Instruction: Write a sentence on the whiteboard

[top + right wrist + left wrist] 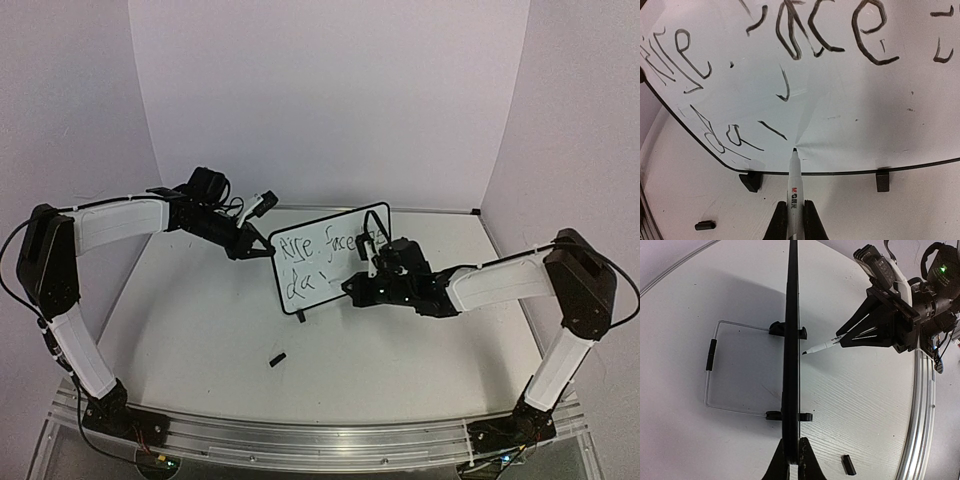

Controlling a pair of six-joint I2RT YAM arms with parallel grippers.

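The whiteboard [325, 260] stands upright on two black feet at the table's middle. My left gripper [252, 247] is shut on its left edge; the left wrist view shows the board edge-on [791, 340] between the jaws [792, 460]. The sentence [790, 30] reads roughly "Rise face" on the top line, with "da" and a short stroke [772, 130] below. My right gripper [795, 220] is shut on a white marker [795, 185]. Its black tip sits at the board face, just right of the stroke. The marker also shows in the left wrist view [825, 345].
The black marker cap [277, 358] lies on the table in front of the board, also in the left wrist view [849, 464] and the right wrist view [705, 225]. A wire stand [715, 365] lies behind the board. White walls enclose the table.
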